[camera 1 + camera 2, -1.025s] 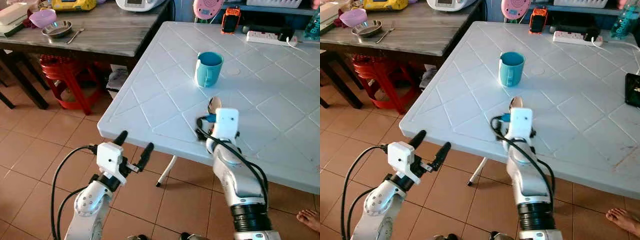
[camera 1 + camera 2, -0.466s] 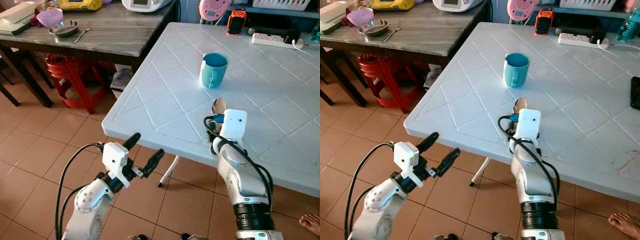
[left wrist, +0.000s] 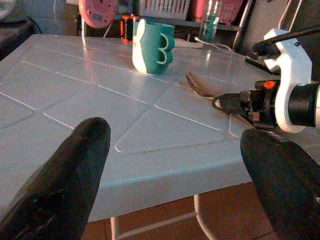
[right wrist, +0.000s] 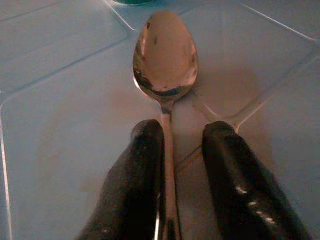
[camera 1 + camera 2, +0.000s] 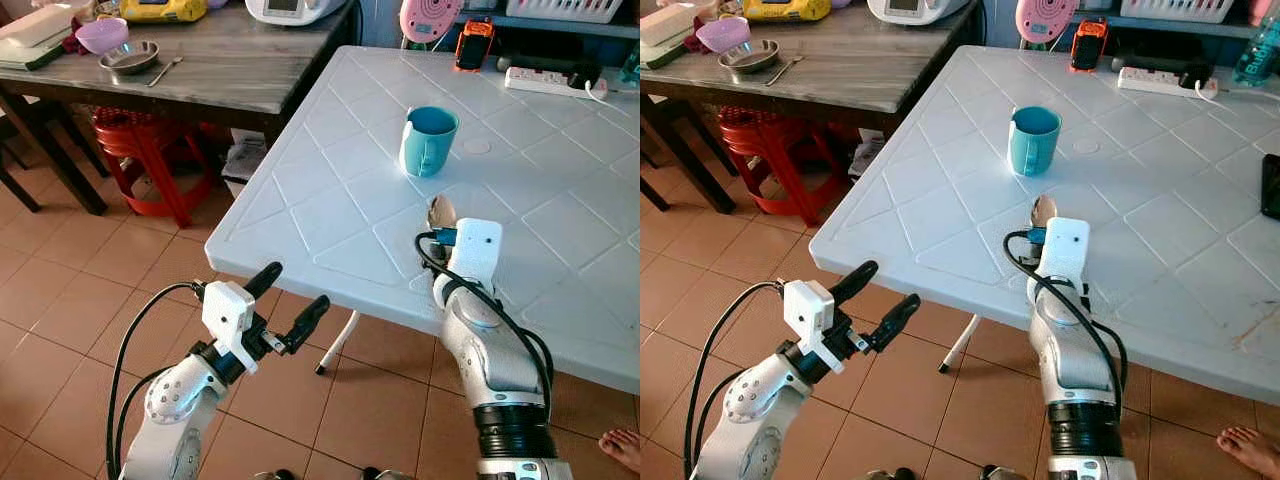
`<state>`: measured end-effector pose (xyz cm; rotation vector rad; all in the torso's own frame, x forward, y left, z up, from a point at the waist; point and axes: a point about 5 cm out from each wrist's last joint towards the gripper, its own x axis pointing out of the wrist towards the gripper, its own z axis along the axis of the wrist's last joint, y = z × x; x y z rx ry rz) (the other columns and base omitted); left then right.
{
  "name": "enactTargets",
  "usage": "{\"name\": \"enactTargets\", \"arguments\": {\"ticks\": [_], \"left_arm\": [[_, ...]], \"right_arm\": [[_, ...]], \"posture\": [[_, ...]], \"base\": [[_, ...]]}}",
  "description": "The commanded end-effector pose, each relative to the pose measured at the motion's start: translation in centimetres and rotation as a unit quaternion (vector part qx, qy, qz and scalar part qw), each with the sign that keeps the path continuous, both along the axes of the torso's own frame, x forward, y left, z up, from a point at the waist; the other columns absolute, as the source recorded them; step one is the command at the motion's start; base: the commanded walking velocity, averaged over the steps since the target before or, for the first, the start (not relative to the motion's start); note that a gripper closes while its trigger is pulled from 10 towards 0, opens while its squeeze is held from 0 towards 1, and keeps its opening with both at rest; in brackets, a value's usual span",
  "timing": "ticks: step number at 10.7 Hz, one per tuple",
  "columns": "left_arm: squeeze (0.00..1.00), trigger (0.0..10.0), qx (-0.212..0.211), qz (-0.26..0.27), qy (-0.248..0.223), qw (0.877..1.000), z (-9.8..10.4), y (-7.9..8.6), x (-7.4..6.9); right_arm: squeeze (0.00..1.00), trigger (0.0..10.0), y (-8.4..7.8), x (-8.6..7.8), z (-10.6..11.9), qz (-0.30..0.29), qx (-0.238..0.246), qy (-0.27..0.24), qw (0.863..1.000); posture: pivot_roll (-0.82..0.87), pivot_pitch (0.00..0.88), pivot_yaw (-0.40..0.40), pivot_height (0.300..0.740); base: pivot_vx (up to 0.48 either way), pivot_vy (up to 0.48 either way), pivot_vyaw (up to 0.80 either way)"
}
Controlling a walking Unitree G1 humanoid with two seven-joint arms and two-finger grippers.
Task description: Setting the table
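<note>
Our right gripper (image 4: 182, 150), fingers parted, straddles the spoon (image 4: 165, 55) lying flat; beyond its bowl stands the cup (image 5: 428, 140); we judge the setting barely begun.

A cup (image 5: 427, 140) stands upper centre on the table (image 5: 330, 200); a spoon (image 5: 439, 212) lies just below it, the right gripper (image 4: 182, 165) over its handle.

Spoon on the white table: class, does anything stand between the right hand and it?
Nothing visible does. The right hand is already at the spoon, its fingers either side of the handle on the white table. The teal mug stands farther off, beyond the bowl.
</note>
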<state>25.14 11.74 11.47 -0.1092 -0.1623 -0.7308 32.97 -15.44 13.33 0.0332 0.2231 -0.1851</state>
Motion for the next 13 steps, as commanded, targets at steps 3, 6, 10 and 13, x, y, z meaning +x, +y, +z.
{"name": "enactTargets", "arguments": {"ticks": [3, 6, 10, 13], "left_arm": [[0.0, 10.0, 0.006, -0.009, 0.005, 1.0, 0.19, 0.2, -0.32], [0.0, 10.0, 0.009, -0.01, 0.005, 1.0, 0.15, 0.28, -0.31], [0.0, 10.0, 0.011, -0.009, 0.006, 1.0, -0.11, 0.4, -0.18], [0.0, 10.0, 0.011, -0.009, 0.006, 1.0, -0.11, 0.4, -0.18]], "right_arm": [[0.0, 0.0, -0.43, -0.73, -2.23, -0.004, 0.013, 0.053, 0.998], [0.0, 0.0, -0.88, -0.89, -2.52, 0.0, 0.015, 0.061, 0.998], [0.0, 0.0, -0.54, -1.0, -2.44, 0.009, 0.023, 0.051, 0.998], [0.0, 0.0, -0.54, -1.0, -2.44, 0.009, 0.023, 0.051, 0.998]], "posture": [[-0.1, 0.174, 0.068, 0.74], [-0.1, 0.171, 0.067, 0.74], [-0.1, 0.166, 0.065, 0.74], [-0.1, 0.166, 0.065, 0.74]], "base": [[0.0, 0.0, 0.0], [0.0, 0.0, 0.0], [0.0, 0.0, 0.0], [0.0, 0.0, 0.0]]}}
